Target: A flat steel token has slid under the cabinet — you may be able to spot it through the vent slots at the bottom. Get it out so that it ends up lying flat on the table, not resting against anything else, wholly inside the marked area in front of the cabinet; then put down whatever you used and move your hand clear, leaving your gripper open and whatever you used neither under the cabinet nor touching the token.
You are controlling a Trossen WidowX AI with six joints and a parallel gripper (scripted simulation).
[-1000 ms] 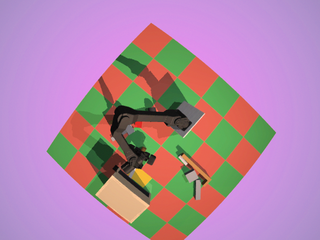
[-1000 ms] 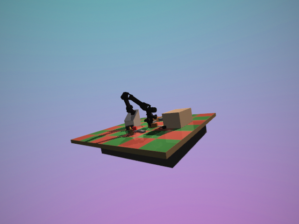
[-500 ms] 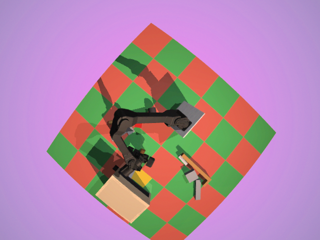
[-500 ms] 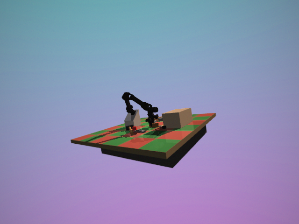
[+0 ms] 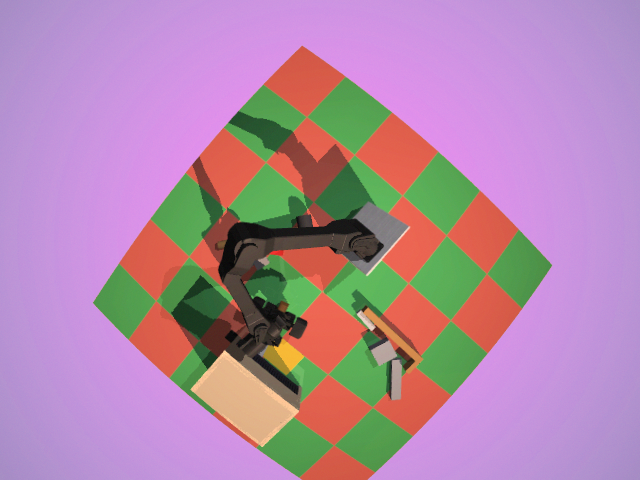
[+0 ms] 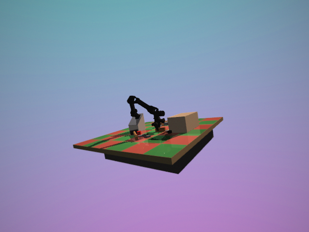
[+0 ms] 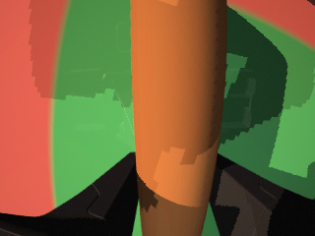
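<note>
My gripper (image 6: 156, 126) (image 7: 171, 160) is shut on an orange rounded handle (image 5: 282, 306) (image 6: 162, 129) (image 7: 177, 98), low in front of the cabinet (image 5: 245, 397) (image 6: 177, 124). The handle runs up the middle of the wrist view between the dark fingers. In the top view the arm hides most of the tool; a greyish strip shows between the wrist and the cabinet front. The tool's far end cannot be made out. Dark vent slots (image 5: 273, 373) line the cabinet front. The yellow marked area (image 5: 290, 356) lies before them, partly covered by the arm. The steel token is not visible.
A wooden piece (image 5: 220, 244) (image 6: 135, 135) lies near the arm's elbow in the top view. A black block (image 5: 232, 336) (image 6: 169, 131) is beside the cabinet. An orange bar (image 5: 392, 336) and grey blocks (image 5: 382, 352) (image 5: 395, 380) lie right.
</note>
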